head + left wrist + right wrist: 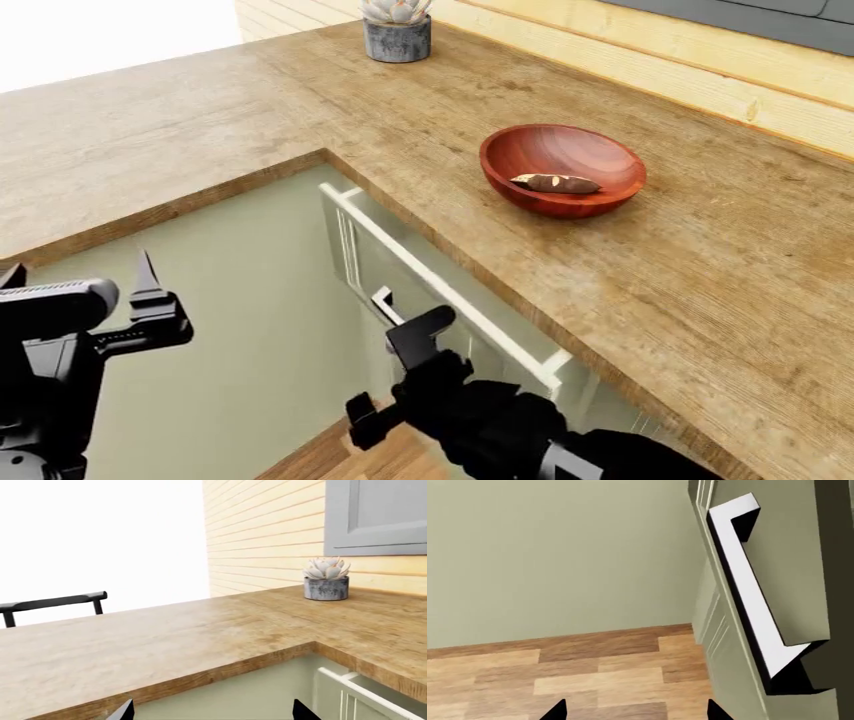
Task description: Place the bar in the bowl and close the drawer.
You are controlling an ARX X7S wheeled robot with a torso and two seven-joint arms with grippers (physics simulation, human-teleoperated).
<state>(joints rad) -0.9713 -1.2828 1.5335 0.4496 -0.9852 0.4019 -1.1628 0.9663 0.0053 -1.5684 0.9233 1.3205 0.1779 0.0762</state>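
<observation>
Left wrist view: the left gripper (210,711) shows two dark fingertips spread apart, empty, over the pale wooden countertop (167,640) with a grey stone pot (326,587).

Head view: the small brown mottled bar (557,183) lies inside the glossy reddish-brown wooden bowl (562,168). The pale cream-green drawer (441,295) stands slightly out.

Right wrist view: the right gripper (635,711), fingers parted, nears the white bar handle (750,597). The rigid front probably slides easily; push flat beside the handle.

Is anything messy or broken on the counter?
Nothing looks broken or spilled. The bar lies in the bowl, and the potted plant stands upright on the counter. The only thing not tidy is the drawer, which sticks out a little below the countertop edge.
</observation>
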